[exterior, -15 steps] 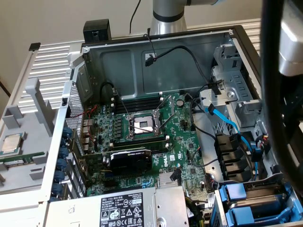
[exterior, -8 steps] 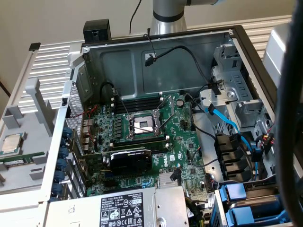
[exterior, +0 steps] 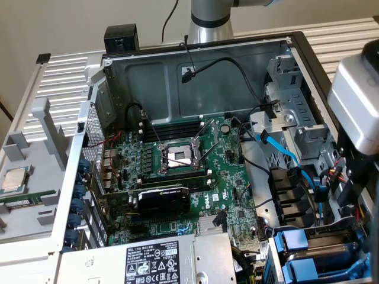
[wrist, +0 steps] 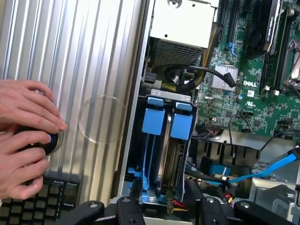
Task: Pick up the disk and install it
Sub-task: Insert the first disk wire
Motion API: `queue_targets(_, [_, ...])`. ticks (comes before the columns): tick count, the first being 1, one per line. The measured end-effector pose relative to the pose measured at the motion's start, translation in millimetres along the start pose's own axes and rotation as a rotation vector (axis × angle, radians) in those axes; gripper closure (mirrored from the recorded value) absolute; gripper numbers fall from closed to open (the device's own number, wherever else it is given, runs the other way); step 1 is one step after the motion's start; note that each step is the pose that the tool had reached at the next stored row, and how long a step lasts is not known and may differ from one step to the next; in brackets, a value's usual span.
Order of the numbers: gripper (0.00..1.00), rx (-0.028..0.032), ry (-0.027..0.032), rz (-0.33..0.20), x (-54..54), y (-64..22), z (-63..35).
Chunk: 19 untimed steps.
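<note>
Clock face is laid over the exterior view.

**Layout**
- The open computer case (exterior: 148, 83) is lying on its side across the centre.
- The motherboard (exterior: 231, 171) is sitting at centre, and the power supply (exterior: 154, 263) at 6 o'clock.
- A grey parts tray (exterior: 29, 148) is resting outside the case at 9 o'clock.
- The graphics card (exterior: 163, 201) is sitting just off centre toward 7.

**Gripper and disk**
- The gripper (wrist: 164, 194) is hanging over the drive-bay corner at about 4 o'clock, fingers spread wide and carrying nothing.
- The disk (wrist: 154, 124) is standing on edge in that bay at 5 o'clock, inside its blue carrier.
- I cannot tell whether it is fully seated.

**Risks, as I am judging them**
- Two blue carrier tabs are standing side by side, so the fingers could be closing on the wrong one, or on both.
- A blue cable (wrist: 262, 171) and red and black wires are running just beside the bay, and a finger could be snagging them.
- An off-centre grip could be cocking the carrier in its rails and jamming it.
- A person's hands (wrist: 26, 112) are working a black knob (wrist: 40, 140) on the ribbed table beside the case, near the arm's sweep.

**Counts**
- One each: case, motherboard, power supply, graphics card.
- Two blue carrier tabs, though I cannot tell whether that means one disk or two.
- Two hands and one keyboard (wrist: 42, 197).
- One empty processor socket (exterior: 177, 155).
- One processor chip (exterior: 15, 179) on the tray.
</note>
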<state>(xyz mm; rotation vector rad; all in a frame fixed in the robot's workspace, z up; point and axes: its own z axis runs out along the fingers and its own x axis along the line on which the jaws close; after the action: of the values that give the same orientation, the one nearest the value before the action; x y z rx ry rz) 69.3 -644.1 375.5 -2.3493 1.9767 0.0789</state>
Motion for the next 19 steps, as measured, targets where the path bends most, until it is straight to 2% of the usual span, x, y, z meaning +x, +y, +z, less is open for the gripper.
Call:
queue_targets(1, [0.51,0.0002,-0.0045,-0.006,0.1,-0.5,0.3])
queue_targets(2, [0.51,0.0013,-0.012,-0.009,0.2,-1.2,0.6])
queue_targets(4, [0.51,0.0052,-0.0346,-0.011,1.2,-1.9,1.1])
queue_targets(5, [0.51,0.0065,-0.0426,-0.011,2.6,-1.9,1.6])
queue_targets(11, [0.51,0.0124,-0.0769,-0.013,9.4,-2.3,5.9])
queue_targets(16, [0.51,0.0152,-0.0946,-0.016,14.9,-2.4,11.2])
queue_targets(19, [0.51,0.0153,-0.0987,-0.019,16.1,-2.8,16.1])
